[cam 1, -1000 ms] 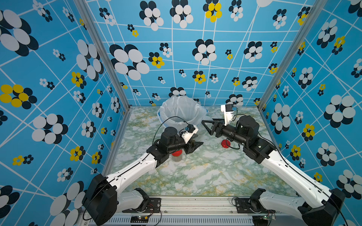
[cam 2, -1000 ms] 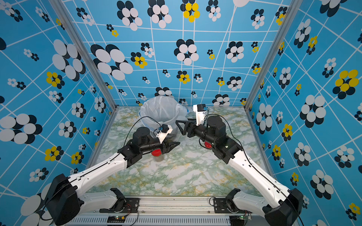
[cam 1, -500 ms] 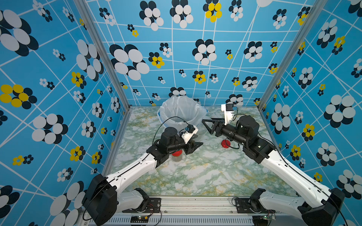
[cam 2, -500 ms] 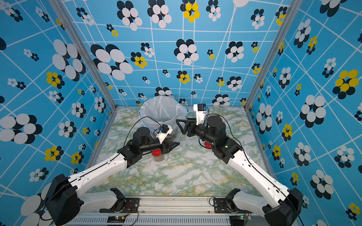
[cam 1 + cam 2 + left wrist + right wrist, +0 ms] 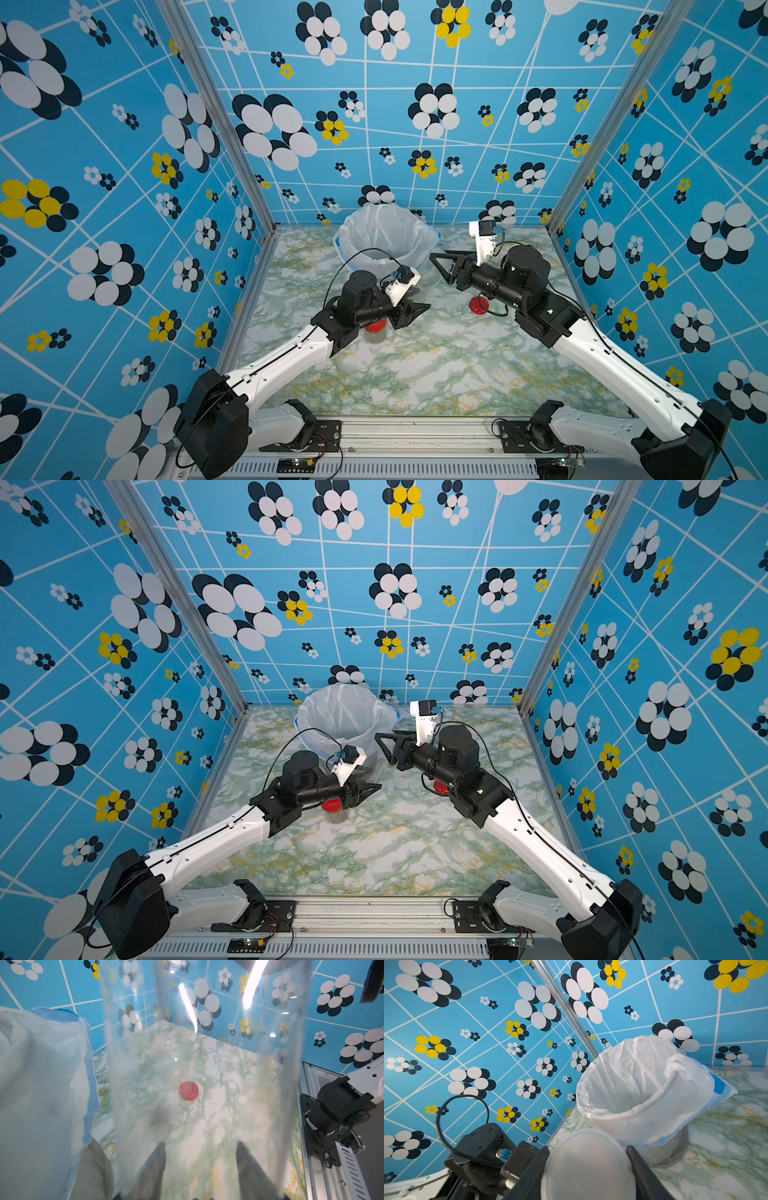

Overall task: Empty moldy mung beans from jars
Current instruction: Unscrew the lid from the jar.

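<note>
Left gripper [image 5: 200, 1142] pinches the clear jar [image 5: 207, 1043], seemingly empty; we see its fingers [image 5: 154, 1167] through the wall, and a red lid [image 5: 188, 1091] on the bench beyond. Right gripper [image 5: 588, 1148]: fingers half spread, touching both sides of the clear jar's round end, beside the bucket [image 5: 670, 1147] at the bench's far edge. Only top views show the red-lidded jar [image 5: 375, 327] of mung beans [image 5: 335, 818] under the left arm, mid-bench

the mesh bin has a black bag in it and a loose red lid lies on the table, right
No: the bag lining the mesh bin is white, as the right wrist view shows. The loose red lid is on the table.
</note>
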